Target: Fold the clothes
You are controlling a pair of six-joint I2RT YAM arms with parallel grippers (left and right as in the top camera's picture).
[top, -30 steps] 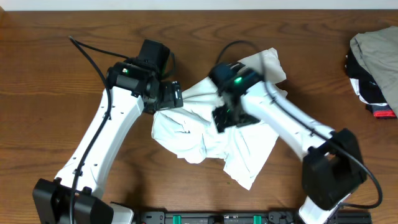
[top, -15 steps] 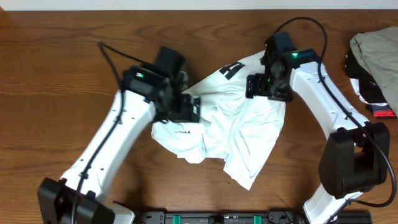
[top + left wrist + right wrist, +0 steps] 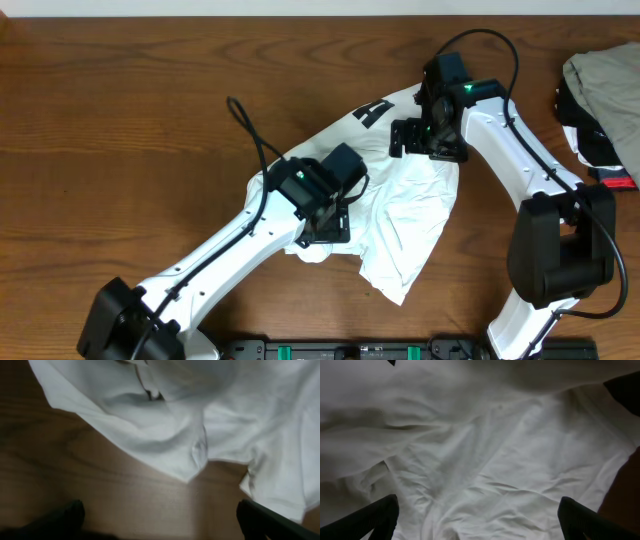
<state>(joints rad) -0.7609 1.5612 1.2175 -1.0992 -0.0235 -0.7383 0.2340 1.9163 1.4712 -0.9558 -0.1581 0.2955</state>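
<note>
- The overhead view looks straight down on the desk [image 3: 120,100] from well above, taking in the whole T-shirt [image 3: 410,220] and the wood around it.
- The left wrist view looks down past the left hand [image 3: 160,517], close over the shirt's edge and bare wood.
- The right wrist view, behind the right hand [image 3: 480,515], sits closer still, filled with cloth.
- All three share the T-shirt.
</note>
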